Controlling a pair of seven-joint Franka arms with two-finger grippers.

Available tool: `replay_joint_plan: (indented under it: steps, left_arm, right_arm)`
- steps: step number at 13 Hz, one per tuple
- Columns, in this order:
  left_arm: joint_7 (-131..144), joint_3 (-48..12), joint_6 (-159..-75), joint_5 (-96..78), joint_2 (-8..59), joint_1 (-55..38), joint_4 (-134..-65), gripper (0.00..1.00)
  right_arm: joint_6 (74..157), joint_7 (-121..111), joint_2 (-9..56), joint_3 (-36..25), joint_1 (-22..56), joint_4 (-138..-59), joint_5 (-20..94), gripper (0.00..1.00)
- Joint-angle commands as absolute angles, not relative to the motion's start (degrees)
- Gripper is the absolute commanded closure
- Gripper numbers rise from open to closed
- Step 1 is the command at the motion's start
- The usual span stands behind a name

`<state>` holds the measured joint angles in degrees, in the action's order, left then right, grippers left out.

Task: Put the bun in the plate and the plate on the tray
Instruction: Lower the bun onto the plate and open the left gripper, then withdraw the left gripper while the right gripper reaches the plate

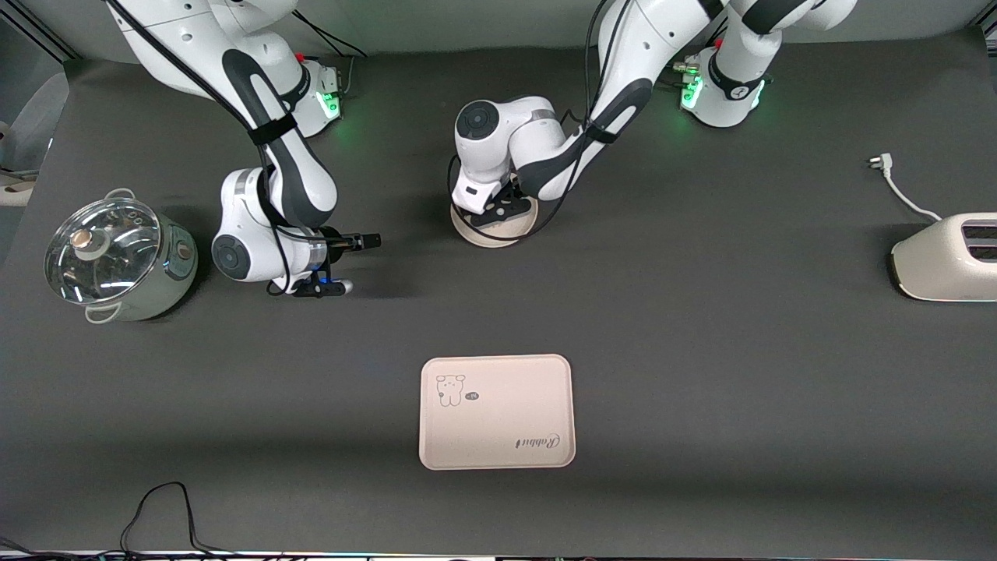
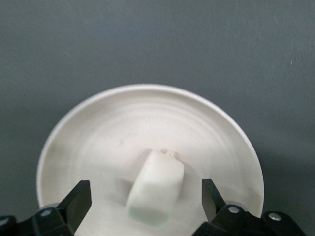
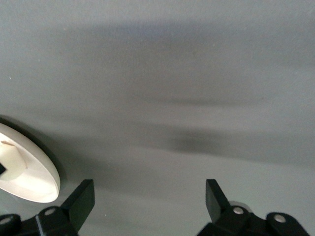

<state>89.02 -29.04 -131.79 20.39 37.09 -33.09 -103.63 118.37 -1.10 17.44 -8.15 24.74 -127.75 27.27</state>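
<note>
Both grippers are wide open: the left gripper (image 2: 146,196) hovers around the bun (image 2: 155,188) on the plate (image 2: 98,128), the right gripper (image 3: 147,199) waits, holding nothing.

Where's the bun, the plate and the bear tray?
bun (image 2: 155,189), left wrist view, middle of its top.
plate (image 2: 108,132), left wrist view, bare inner surface.
tray (image 1: 498,425), front view, bare middle.
</note>
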Motion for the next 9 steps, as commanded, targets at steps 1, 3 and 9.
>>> replay_joint_plan:
  steps: [1,3,9]
  left_arm:
    - [81.43,-29.09,-122.55,19.87,31.57,-29.74,-101.0,0.0]
    - [73.52,-30.4,-118.41,15.05,28.06,-20.87,-97.66,0.0]
    - [52.25,-30.32,-104.55,13.62,19.07,-0.29,-91.52,0.0]
  right_arm:
    - [119.71,-0.79,15.47,-8.88,27.5,-130.16,28.92,0.0]
    - [121.11,1.21,15.47,-8.88,30.4,-131.13,31.01,0.0]
    - [127.17,15.1,17.04,-8.88,42.61,-131.22,34.01,0.0]
